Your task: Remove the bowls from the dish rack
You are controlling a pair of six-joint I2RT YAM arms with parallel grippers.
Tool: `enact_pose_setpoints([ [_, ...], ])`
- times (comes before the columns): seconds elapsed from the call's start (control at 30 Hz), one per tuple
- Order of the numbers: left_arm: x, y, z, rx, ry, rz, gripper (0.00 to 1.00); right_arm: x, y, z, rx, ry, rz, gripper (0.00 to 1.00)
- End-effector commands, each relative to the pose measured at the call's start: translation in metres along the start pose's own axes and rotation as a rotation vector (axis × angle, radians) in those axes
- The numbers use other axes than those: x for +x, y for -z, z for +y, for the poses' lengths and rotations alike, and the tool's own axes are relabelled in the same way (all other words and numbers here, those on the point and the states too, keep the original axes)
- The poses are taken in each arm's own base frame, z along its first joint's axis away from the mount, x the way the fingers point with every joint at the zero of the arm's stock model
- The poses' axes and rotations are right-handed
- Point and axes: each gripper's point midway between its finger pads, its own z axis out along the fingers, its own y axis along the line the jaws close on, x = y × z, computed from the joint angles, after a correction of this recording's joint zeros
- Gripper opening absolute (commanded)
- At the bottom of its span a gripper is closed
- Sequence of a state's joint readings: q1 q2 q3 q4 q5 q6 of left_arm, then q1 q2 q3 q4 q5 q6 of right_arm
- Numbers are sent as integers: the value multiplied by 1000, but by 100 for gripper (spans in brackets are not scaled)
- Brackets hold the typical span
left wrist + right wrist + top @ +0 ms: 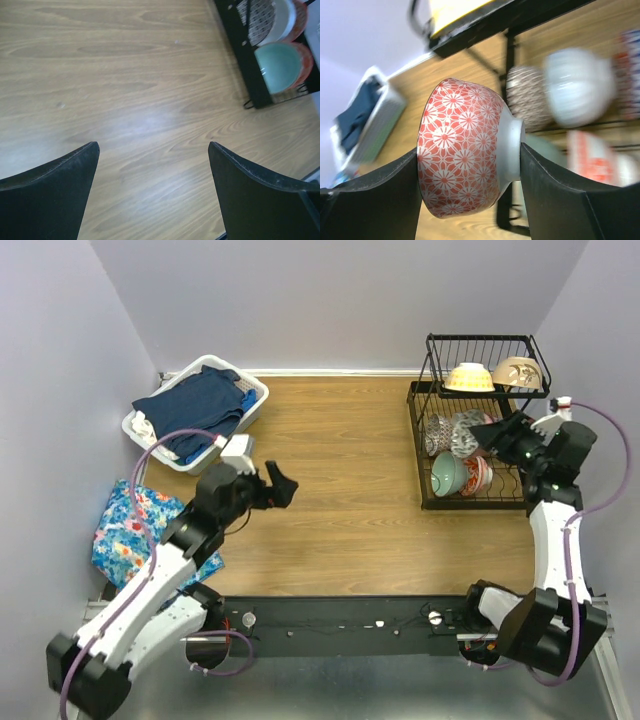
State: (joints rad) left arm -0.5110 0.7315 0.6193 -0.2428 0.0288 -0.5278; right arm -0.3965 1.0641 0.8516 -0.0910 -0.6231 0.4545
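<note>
The right gripper (pixel 470 148) is closed on a red-orange floral bowl (pixel 462 175). The bowl lies on its side in the middle of the right wrist frame, with one finger against its mouth at left and the other against its foot at right. Blurred bowls (pixel 577 85) sit behind it at upper right. From above, this gripper hangs over the dish rack (pixel 470 506) at the frame's right, where the held bowl seems hidden among its neighbours. The left gripper (pixel 282 485) gapes wide, empty, above the table (pixel 340 440) left of centre.

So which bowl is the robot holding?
The red flowery bowl, pinched between the right gripper's fingers. The other bowls sit in the black rack.
</note>
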Motion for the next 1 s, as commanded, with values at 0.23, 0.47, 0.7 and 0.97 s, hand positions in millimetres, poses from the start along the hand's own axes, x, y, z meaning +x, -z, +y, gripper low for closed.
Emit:
enact_pose_setpoints([
  [0.23, -43, -79, -94, 263, 242, 5, 99, 84, 6, 89, -365, -145, 122, 1],
  [0.47, -23, -114, -148, 347, 280, 75, 99, 125, 20, 109, -456, -218, 190, 1],
  [0.7, 6, -149, -182, 343, 284, 138, 97, 138, 31, 126, -515, -250, 217, 1],
  [0.97, 38, -165, -180, 307, 300, 202, 84, 138, 35, 142, -555, -255, 229, 1],
])
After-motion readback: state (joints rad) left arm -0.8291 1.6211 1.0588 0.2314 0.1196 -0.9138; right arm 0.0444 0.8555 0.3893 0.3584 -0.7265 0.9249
